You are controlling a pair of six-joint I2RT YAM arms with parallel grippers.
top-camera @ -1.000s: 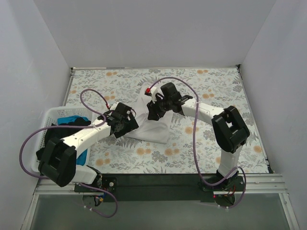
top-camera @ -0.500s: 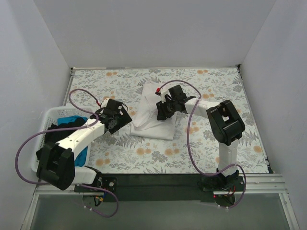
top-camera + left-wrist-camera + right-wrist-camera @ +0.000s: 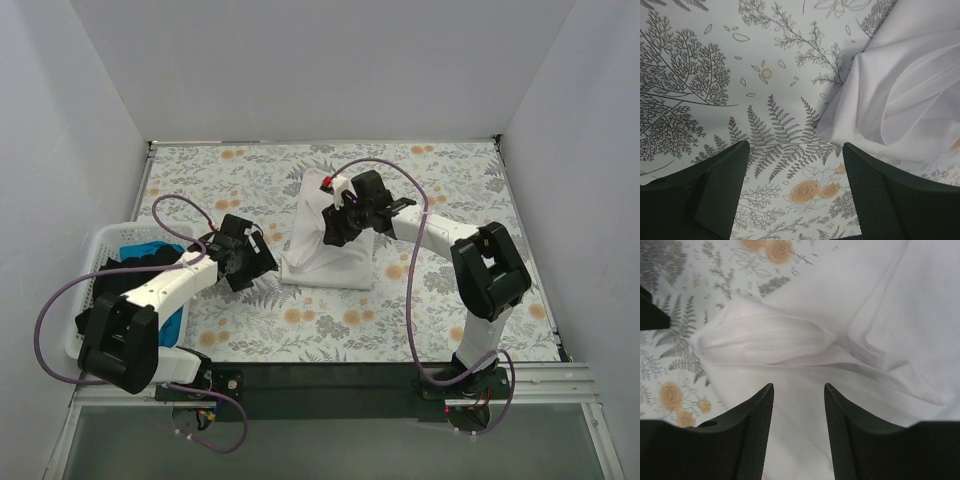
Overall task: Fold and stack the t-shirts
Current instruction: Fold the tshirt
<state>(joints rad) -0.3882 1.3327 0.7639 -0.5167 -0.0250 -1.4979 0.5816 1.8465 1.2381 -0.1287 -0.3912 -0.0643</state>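
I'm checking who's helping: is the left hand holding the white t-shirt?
No, the left hand hangs open above the tablecloth, beside the white t-shirt.

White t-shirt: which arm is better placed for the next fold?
Right, probably. The right end effector hangs open directly over the white t-shirt, above a raised fold. The left end effector, also open, is over bare tablecloth beside the shirt's edge.

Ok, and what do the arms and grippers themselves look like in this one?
Both arms have white shells with black joints. A purple cable loops along the left arm, another along the right arm. Fingers are black, finely textured. A red spot sits near the right wrist.
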